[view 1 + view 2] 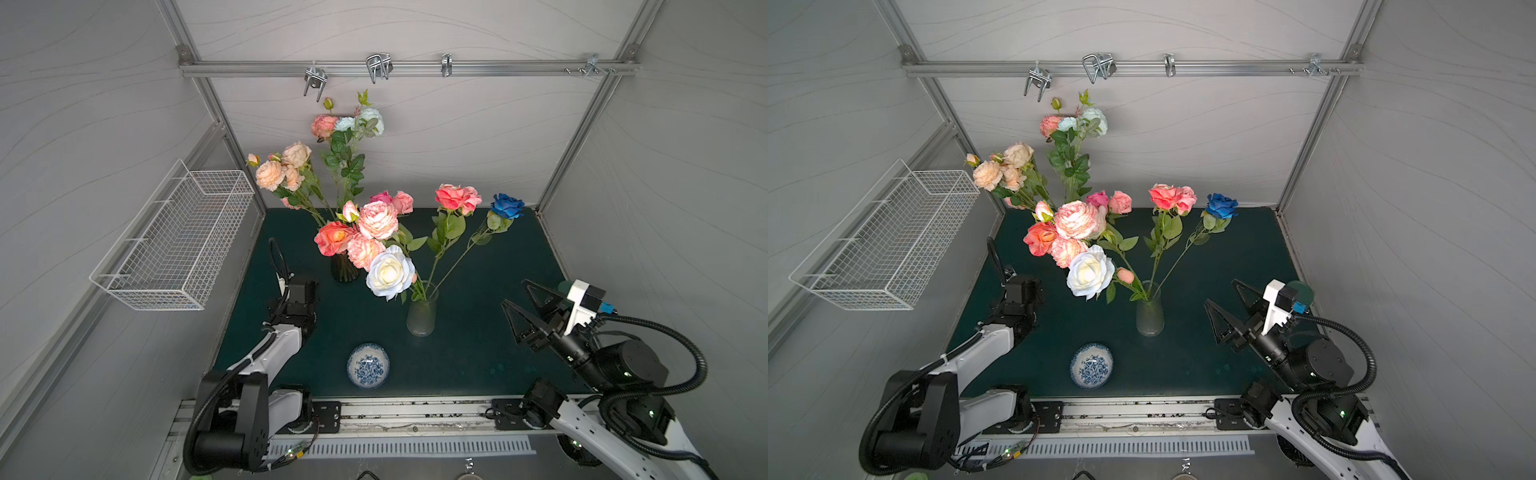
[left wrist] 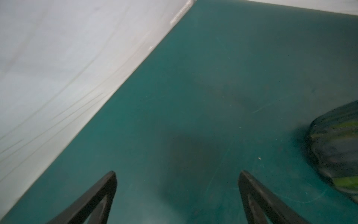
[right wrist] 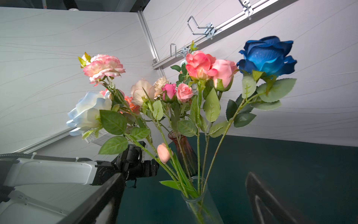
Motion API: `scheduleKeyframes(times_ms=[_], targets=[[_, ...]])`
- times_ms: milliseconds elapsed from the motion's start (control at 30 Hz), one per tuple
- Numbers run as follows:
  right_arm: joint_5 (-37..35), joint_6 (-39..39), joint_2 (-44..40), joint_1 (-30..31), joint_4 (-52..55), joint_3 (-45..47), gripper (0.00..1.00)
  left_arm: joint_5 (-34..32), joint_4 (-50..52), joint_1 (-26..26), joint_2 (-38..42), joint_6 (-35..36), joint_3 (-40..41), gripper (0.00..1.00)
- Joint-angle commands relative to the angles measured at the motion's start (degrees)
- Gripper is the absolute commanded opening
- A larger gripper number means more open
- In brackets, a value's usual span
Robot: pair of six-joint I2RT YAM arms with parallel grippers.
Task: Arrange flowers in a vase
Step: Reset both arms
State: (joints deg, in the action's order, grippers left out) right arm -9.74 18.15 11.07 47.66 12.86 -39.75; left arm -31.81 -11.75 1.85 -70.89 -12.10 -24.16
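A clear glass vase (image 1: pixel 422 311) (image 1: pixel 1150 312) stands mid-table holding flowers: a white rose (image 1: pixel 390 272), a coral-pink rose (image 1: pixel 457 198) and a deep blue rose (image 1: pixel 507 206) (image 3: pixel 268 56). A dark ribbed vase (image 1: pixel 344 269) (image 2: pixel 337 155) behind it holds several pink, peach and pale blue roses (image 1: pixel 376 220). My left gripper (image 2: pixel 177 173) hovers low over bare mat left of the dark vase, open and empty. To the right of the clear vase (image 3: pixel 201 205) is my right gripper (image 1: pixel 513 292) (image 1: pixel 1220 291) (image 3: pixel 185 175), pointing at it, open and holding nothing.
A blue-and-white patterned bowl (image 1: pixel 368 365) (image 1: pixel 1091 365) sits near the front edge of the green mat (image 1: pixel 478 353). On the left wall hangs a white wire basket (image 1: pixel 174 241). Metal hooks (image 1: pixel 378 66) hang from the rail on the back wall.
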Motion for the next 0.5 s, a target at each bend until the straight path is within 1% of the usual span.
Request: scheduleKeyframes(times_ms=[0,33,67,100,167,233,267,300,333,367,400,433,467], targets=[[-5.3,0.4,1.6,0.4,1.8,-1.3,0.99,3.5,-21.7,-0.7,-6.8,5.7,-0.7,0.99],[-6.2,-0.1,2.3,0.3,2.8,-1.9,0.99,4.8,-22.0,-1.2,-7.8,4.4,-1.3,0.99],[-7.5,-0.3,3.1,0.4,3.5,-2.3,0.99,8.3,-24.9,-2.6,-9.0,2.9,-1.1,0.99],[-8.5,-0.8,3.8,0.4,3.7,-2.6,0.99,9.6,-26.8,-3.3,-10.6,3.0,-1.2,0.99],[-9.8,-2.6,4.9,0.4,3.1,-2.7,0.99,11.7,-26.9,-4.8,-13.6,2.4,-2.8,0.99],[-12.3,-4.8,6.5,0.4,1.8,-2.6,0.99,14.3,-21.4,-4.8,-14.4,3.1,-5.8,0.98],[-14.6,-6.1,7.6,0.3,0.8,-2.6,0.99,14.8,-22.3,-4.5,-15.0,3.9,-5.9,0.96],[-18.1,-6.8,9.5,0.3,0.1,-3.0,0.99,16.5,-24.8,-4.5,-14.3,4.4,-4.1,0.94],[-21.9,-7.4,11.2,0.2,-0.4,-3.3,0.99,17.5,-29.7,-4.5,-13.4,4.5,-0.7,0.95],[-24.5,-8.5,13.2,-0.1,-0.8,-4.0,0.99,17.8,-37.5,-4.5,-14.0,4.7,3.4,0.99],[-25.5,-10.3,15.4,-0.7,-1.9,-4.6,0.99,18.2,-45.5,-4.3,-17.1,5.4,5.4,1.0],[-26.1,-11.0,17.1,-1.8,-2.5,-4.8,0.99,17.5,-48.3,-4.1,-19.0,6.5,5.2,1.0],[-27.2,-10.1,18.7,-3.5,-2.4,-5.7,0.99,17.0,-39.4,-3.7,-17.0,5.8,2.6,1.0]])
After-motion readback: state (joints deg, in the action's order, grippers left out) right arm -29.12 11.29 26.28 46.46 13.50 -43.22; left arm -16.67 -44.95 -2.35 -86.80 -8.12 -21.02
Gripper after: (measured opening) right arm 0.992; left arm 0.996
